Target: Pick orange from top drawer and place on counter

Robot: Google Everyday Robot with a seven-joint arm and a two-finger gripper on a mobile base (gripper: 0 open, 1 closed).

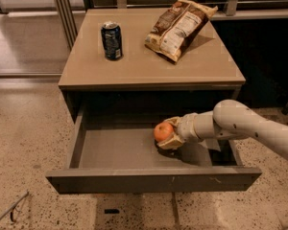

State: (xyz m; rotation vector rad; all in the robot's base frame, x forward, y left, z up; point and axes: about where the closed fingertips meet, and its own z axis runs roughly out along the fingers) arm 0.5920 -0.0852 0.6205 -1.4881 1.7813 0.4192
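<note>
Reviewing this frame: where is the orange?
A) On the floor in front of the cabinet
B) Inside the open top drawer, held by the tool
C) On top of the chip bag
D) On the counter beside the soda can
B: the orange is gripped by the tool inside the open top drawer; the counter carries only the soda can and chip bag.

Reads as a lab or office break area: speckled terrazzo floor [24,143], tan counter [149,63] bearing soda can [112,40] and snack bag [178,27]. Gripper [167,134] inside open top drawer [120,150], clasping orange [162,130].
</note>
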